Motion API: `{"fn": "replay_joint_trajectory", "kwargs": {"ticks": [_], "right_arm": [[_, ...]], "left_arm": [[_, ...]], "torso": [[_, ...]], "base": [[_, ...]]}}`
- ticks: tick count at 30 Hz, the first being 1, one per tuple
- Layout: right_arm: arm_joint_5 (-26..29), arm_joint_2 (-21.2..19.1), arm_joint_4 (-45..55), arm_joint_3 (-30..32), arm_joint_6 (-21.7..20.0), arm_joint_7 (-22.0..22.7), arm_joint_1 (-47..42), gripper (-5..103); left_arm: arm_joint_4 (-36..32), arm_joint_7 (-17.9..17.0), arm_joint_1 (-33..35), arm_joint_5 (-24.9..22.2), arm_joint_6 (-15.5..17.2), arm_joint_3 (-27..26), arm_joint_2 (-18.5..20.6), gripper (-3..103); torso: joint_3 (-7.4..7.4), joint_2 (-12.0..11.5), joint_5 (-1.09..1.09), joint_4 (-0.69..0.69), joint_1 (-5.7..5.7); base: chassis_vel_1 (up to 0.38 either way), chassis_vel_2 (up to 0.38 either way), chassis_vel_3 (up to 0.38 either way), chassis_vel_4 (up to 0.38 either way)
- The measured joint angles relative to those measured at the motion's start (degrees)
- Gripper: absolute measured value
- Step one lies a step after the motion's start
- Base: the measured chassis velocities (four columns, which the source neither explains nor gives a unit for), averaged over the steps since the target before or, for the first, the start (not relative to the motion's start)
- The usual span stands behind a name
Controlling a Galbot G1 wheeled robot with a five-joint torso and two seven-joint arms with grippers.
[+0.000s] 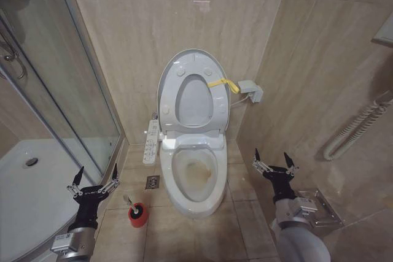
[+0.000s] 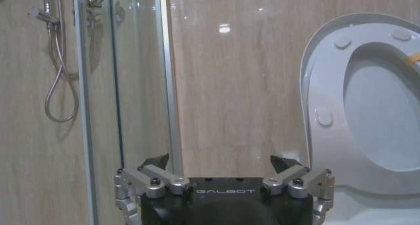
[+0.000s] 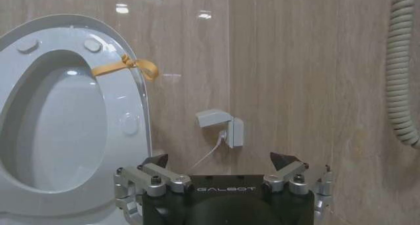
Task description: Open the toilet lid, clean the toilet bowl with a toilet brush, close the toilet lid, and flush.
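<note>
The toilet lid (image 1: pixel 194 99) stands upright against the back wall, and the seat ring (image 1: pixel 216 99) is raised in front of it with a yellow band tied on. Below them the toilet bowl (image 1: pixel 195 176) lies uncovered, brownish stains inside. The toilet brush (image 1: pixel 136 211) stands on the floor to the left of the bowl, its white handle in a red holder. My left gripper (image 1: pixel 94 176) hovers open and holds nothing, just left of the brush; in the left wrist view the gripper (image 2: pixel 220 162) faces the wall beside the lid (image 2: pixel 384 112). My right gripper (image 1: pixel 273 161) is open and holds nothing to the right of the bowl, and the right wrist view has it (image 3: pixel 220 160) beside the lid (image 3: pixel 59 126).
A glass shower enclosure (image 1: pixel 61 90) and white shower tray (image 1: pixel 31 194) close off the left. A button panel (image 1: pixel 150 142) juts from the toilet's left side, with a floor drain (image 1: pixel 152 181) below. A wall socket (image 1: pixel 252 90), a ribbed hose (image 1: pixel 356 130) and a metal bracket (image 1: pixel 322 210) are on the right.
</note>
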Motion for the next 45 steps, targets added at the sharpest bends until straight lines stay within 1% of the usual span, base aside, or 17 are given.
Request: {"fn": "replay_joint_trajectory", "kwargs": {"ticks": [35, 39, 40, 41, 43, 44, 45], "right_arm": [[0.00, 0.00, 0.00, 0.00, 0.00, 0.00, 0.00, 100], [0.00, 0.00, 0.00, 0.00, 0.00, 0.00, 0.00, 100], [0.00, 0.00, 0.00, -0.01, 0.00, 0.00, 0.00, 100], [0.00, 0.00, 0.00, 0.00, 0.00, 0.00, 0.00, 100], [0.00, 0.00, 0.00, 0.00, 0.00, 0.00, 0.00, 100], [0.00, 0.00, 0.00, 0.00, 0.00, 0.00, 0.00, 100], [0.00, 0.00, 0.00, 0.00, 0.00, 0.00, 0.00, 100]], "left_arm": [[0.00, 0.00, 0.00, 0.00, 0.00, 0.00, 0.00, 100], [0.00, 0.11, -0.36, -0.11, 0.65, 0.01, 0.00, 100], [0.00, 0.17, -0.55, -0.16, 0.94, 0.03, 0.00, 95], [0.06, 0.32, -0.89, -0.31, 1.63, 0.09, -0.02, 95], [0.44, 1.23, -2.87, -1.10, 4.90, 0.39, -0.10, 95], [0.44, 1.23, -2.87, -1.10, 4.90, 0.39, -0.10, 95], [0.68, 1.72, -3.96, -1.53, 6.69, 0.57, -0.16, 95]], "torso": [[0.00, 0.00, 0.00, 0.00, 0.00], [0.00, 0.00, 0.00, 0.01, 0.00], [0.00, 0.00, 0.00, 0.00, 0.00], [0.00, 0.00, 0.01, 0.02, 0.00], [0.00, 0.00, 0.00, 0.00, 0.00], [0.00, 0.00, 0.00, 0.00, 0.00], [0.00, 0.00, 0.00, 0.00, 0.00]], "base": [[0.000, 0.000, 0.000, 0.000], [0.000, 0.000, 0.000, 0.000], [0.000, 0.000, 0.000, 0.000], [0.000, 0.000, 0.000, 0.000], [0.000, 0.000, 0.000, 0.000], [0.000, 0.000, 0.000, 0.000], [0.000, 0.000, 0.000, 0.000]]}}
